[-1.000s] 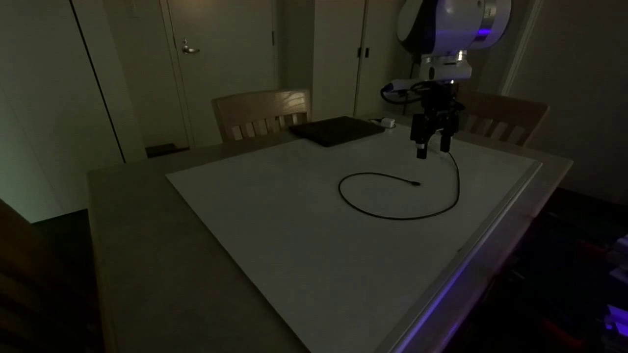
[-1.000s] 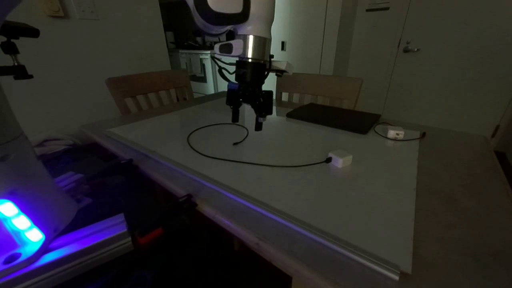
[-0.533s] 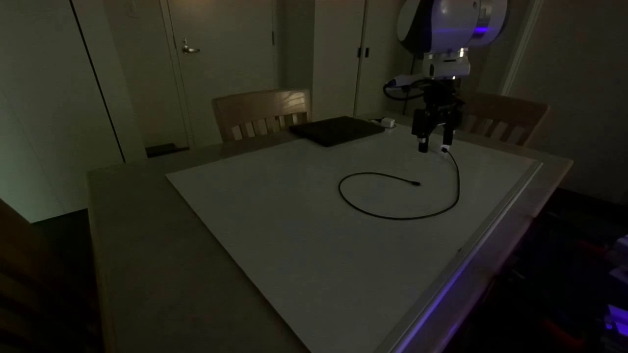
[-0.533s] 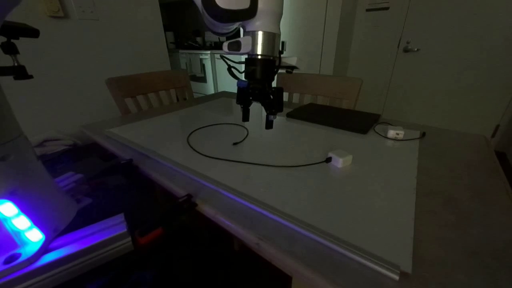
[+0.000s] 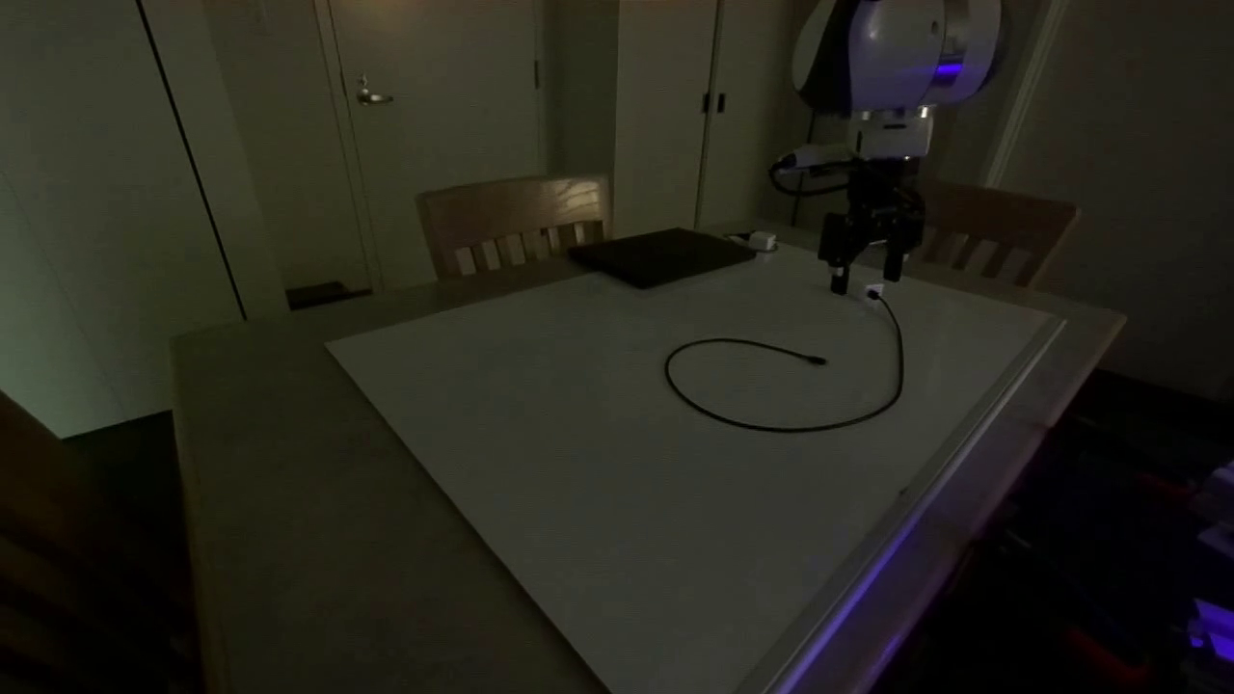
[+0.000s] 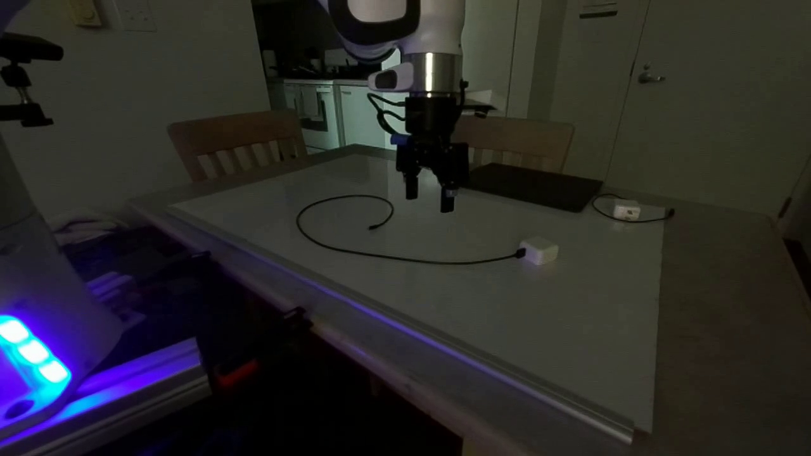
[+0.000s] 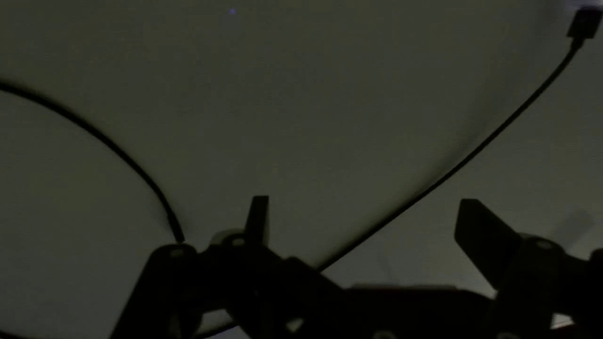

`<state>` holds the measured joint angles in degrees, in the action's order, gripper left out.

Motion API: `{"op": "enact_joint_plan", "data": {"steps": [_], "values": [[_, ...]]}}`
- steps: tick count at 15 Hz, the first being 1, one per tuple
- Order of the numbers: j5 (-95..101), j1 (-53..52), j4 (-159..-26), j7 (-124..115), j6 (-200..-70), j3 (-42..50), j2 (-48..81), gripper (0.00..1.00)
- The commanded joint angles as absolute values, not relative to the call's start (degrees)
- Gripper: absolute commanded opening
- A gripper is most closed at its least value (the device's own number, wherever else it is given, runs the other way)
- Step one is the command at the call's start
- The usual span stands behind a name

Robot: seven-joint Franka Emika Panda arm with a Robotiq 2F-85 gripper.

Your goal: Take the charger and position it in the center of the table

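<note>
**Awaiting grasp: tool (image 6: 429, 199) empty above the charger cable (image 6: 405, 259)**

Step in hand, my read: pre-grasp alignment, placement not started. Jaws stand wide apart in all three views, nothing between them, raised clear of the counter (image 6: 570, 316).

Charger lies on the counter: black cable in a wide open curve, one end apparently plugged into a white adapter (image 6: 539, 251), other end loose. Wrist view shows the adapter-side run crossing below the gap, loose end running up to the tool's outline, adapter barely in at the top right corner. So adapter is off to one side, not underneath.

Next move calls for choosing a grip point. I'd take the adapter: shift sideways, straddle it, descend, close. Cable alone probably needs tips almost at the surface; thin, easy to miss. After that, carry to mid-counter and expect the cable to trail.

Watch out: second white adapter (image 6: 626, 210) near the dark laptop-like slab (image 6: 538, 187). Probably not the target.
</note>
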<state>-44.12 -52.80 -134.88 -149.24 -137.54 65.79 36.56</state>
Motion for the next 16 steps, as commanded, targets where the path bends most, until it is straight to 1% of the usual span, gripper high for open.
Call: {"op": "enact_joint_plan", "data": {"steps": [1, 3, 6, 8, 9, 10, 11, 12, 16], "values": [[-47.21, -50.31, -133.18, -149.24, -139.28, 67.26, 39.61, 1.0], [-47.92, -47.59, -131.48, -149.24, -139.34, 66.78, 39.43, 1.0], [-48.61, -42.63, -127.63, -148.08, -140.59, 64.06, 40.31, 1.0], [-47.71, -38.26, -124.18, -146.04, -139.16, 61.76, 40.62, 1.0], [-40.01, -32.88, -123.12, -149.37, -141.06, 57.09, 36.17, 1.0], [-37.16, -30.59, -121.58, -150.51, -140.36, 55.58, 36.75, 1.0], [-39.95, -32.43, -119.61, -148.51, -136.32, 58.45, 41.24, 1.0], [-38.9, -30.79, -118.49, -149.33, -135.59, 57.47, 41.58, 1.0], [-45.08, -33.64, -116.75, -149.08, -127.87, 64.85, 50.24, 1.0]]}}
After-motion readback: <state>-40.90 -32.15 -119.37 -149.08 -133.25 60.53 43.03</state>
